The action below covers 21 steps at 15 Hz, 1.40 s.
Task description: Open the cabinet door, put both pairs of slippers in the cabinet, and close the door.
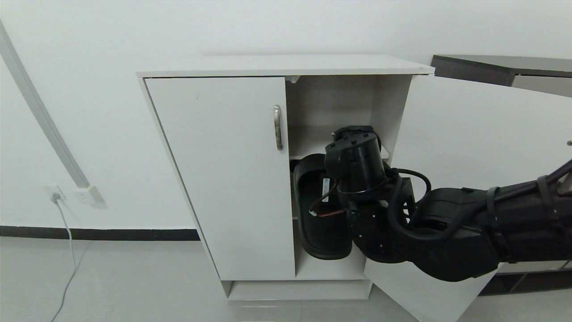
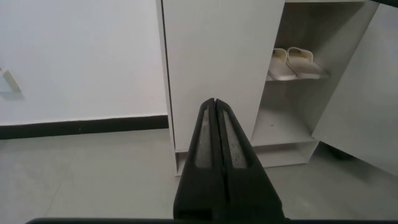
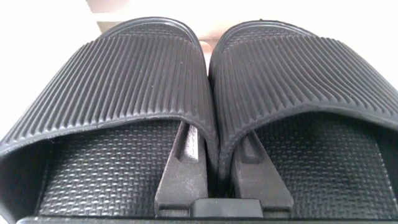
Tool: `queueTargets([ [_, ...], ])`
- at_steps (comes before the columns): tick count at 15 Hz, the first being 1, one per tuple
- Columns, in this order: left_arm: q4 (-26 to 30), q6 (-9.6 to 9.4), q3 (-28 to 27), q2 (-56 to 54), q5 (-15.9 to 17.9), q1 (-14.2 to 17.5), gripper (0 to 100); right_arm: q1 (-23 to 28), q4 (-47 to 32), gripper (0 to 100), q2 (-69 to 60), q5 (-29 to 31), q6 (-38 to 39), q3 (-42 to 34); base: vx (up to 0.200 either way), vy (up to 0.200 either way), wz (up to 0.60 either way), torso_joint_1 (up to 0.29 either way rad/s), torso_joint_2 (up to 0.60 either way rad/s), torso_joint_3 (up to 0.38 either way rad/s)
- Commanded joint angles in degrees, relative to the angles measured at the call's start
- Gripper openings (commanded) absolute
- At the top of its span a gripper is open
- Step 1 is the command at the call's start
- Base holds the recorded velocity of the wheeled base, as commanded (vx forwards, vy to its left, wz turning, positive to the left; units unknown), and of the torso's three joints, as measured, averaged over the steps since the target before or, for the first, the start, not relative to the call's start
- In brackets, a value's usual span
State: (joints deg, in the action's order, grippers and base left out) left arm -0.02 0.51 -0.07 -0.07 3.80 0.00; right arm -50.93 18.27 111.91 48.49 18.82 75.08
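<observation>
Black slippers (image 1: 319,214) hang upright in open cabinet (image 1: 286,65); beige pair (image 2: 297,62) lies on shelf (image 2: 283,79).

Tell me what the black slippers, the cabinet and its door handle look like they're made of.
The black slippers look like moulded rubber or foam, matte: ribbed straps, pebbled footbeds. The cabinet is probably laminated board, smooth matte white, with flat square-edged panels. The door handle seems brushed metal, grey with a soft sheen.

Pair of black slippers (image 3: 137,81), adjoining inner edges tight within the right pincer (image 3: 217,146).
</observation>
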Motion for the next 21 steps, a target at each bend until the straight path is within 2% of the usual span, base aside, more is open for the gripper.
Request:
queueTargets([
  [1,-0.06,0.02,-0.01,0.07,-0.02,0.09,0,-0.04,0.01,0,0.15,0.02,-0.01,-0.02,0.000,0.000,0.00,0.000,0.00,0.000],
  [9,-0.06,0.02,-0.01,0.07,-0.02,0.09,0,0.57,-0.34,0,5.69,-0.59,-2.56,7.97,0.000,0.000,0.00,0.000,0.00,0.000],
  [17,-0.06,0.02,-0.01,0.07,-0.02,0.09,0,0.66,-0.61,0,5.69,-1.21,-2.74,7.97,0.000,0.000,0.00,0.000,0.00,0.000],
  [21,-0.06,0.02,-0.01,0.07,-0.02,0.09,0,0.66,-0.43,0,5.69,-1.21,-2.74,7.71,0.200,0.000,0.00,-0.001,0.00,0.005],
])
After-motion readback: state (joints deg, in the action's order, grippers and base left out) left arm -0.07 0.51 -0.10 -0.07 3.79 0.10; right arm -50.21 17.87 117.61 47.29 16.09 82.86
